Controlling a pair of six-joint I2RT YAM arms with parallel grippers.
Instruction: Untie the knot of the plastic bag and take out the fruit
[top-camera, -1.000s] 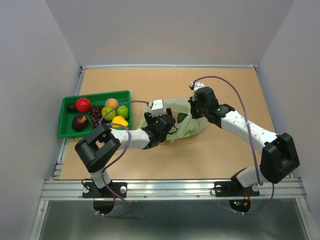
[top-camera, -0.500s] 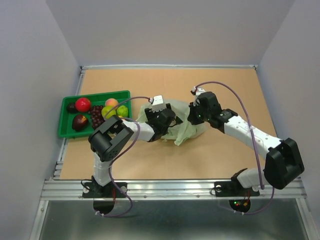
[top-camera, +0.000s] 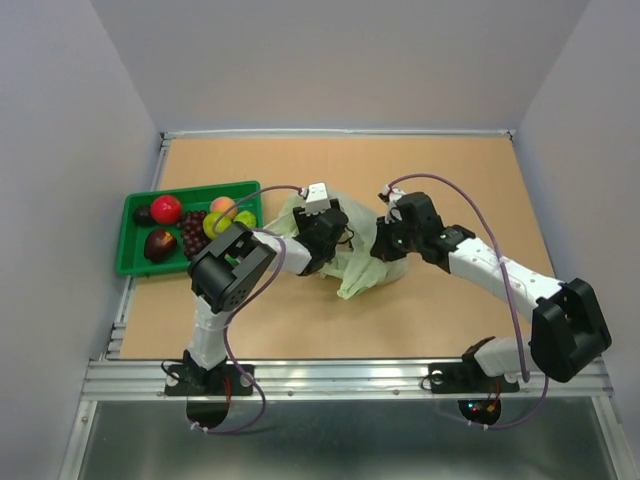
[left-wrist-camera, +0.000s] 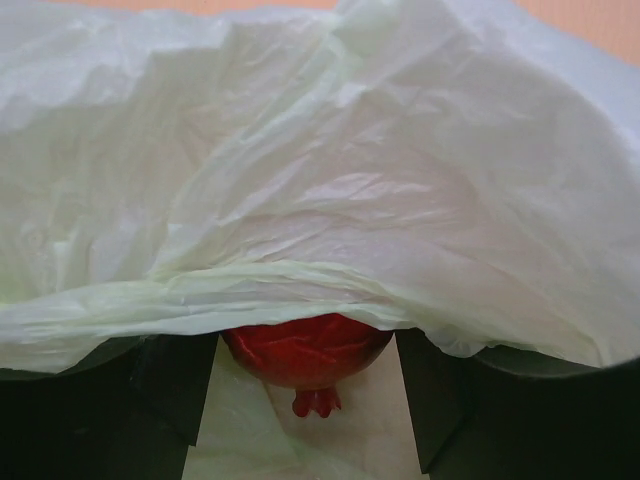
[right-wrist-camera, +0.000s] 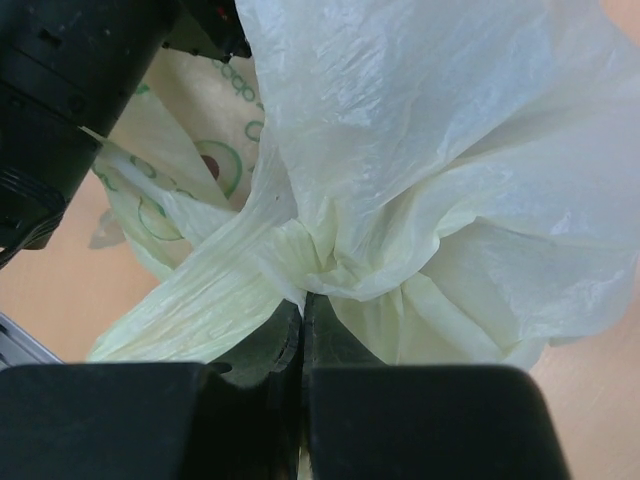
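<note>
The pale green plastic bag (right-wrist-camera: 430, 130) gathers into the knot (right-wrist-camera: 320, 262) at centre. The right gripper (right-wrist-camera: 302, 325), closed, pinches plastic just below.

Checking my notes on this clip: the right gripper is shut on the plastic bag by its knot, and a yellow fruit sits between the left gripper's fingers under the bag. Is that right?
Not quite: the fruit between the fingers of the left gripper is red, not yellow, as the left wrist view shows. The rest stands.
</note>
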